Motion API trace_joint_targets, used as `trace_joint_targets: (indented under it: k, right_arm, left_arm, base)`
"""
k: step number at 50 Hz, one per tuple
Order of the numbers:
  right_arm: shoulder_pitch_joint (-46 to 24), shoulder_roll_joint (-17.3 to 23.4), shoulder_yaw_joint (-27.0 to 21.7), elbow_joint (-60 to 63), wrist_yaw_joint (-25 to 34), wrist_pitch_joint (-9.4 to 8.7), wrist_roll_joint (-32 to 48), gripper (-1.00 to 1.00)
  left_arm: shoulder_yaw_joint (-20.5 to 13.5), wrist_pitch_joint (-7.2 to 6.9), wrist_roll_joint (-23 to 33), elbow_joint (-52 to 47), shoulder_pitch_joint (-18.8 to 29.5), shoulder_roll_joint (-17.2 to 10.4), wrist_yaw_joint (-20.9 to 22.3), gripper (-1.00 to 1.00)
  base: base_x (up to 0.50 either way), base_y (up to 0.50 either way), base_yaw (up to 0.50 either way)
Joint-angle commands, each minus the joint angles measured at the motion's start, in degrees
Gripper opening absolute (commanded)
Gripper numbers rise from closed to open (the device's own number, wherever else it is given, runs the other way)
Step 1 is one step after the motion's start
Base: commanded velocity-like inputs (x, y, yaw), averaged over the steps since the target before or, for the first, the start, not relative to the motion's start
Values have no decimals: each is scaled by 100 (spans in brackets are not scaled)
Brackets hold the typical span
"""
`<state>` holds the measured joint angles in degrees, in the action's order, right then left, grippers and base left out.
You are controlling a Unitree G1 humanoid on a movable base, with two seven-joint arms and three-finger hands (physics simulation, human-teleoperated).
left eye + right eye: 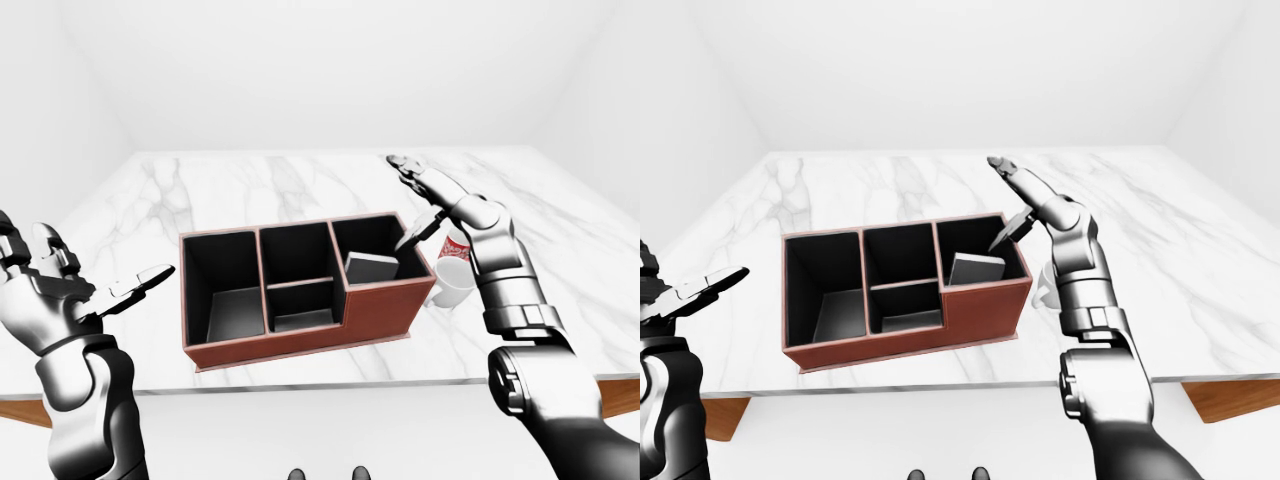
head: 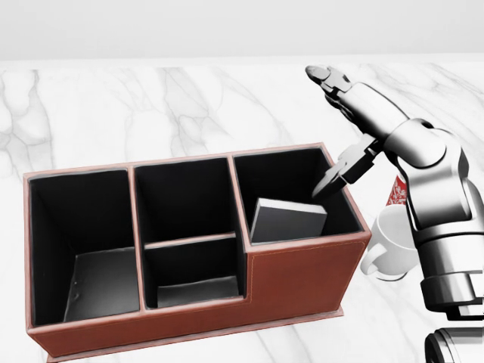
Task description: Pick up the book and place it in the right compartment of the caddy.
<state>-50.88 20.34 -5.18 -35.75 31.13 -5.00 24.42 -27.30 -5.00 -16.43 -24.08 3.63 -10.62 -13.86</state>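
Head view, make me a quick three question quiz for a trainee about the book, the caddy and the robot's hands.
1. True or false: the book lies inside the caddy.
2. Which compartment holds it? A left, B middle, C right.
3. Fill in: the right hand has its fingers ____ above the caddy, beside the mug.

Key: 1 true. 2 C, the right compartment. 3 open; the book is released, and the left hand is also open, off to the left of the left-eye view.
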Motion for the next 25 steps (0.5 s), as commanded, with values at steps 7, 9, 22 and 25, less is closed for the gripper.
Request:
trace_joint_targets:
  k: [7,9,22,25]
  right_arm:
    - [270,150,-219,3492,887,0,-10,100]
    - [138,234,-263,4318,887,0,-17,100]
    - [-18,314,-257,5214,887,0,-27,100]
    - [-171,335,-384,5684,887,0,-99,100]
  left_arm:
    - [1,0,11,-17,-13,10,3,100]
    - [8,0,21,23,-4,13,8,100]
    - [-1,0,3,-20,-5,4,-2,100]
    - [-6,0,-2,-12,1,1,0,100]
  base:
    - [0,0,0]
    - [0,0,0]
    - [0,0,0]
    - [0,0,0]
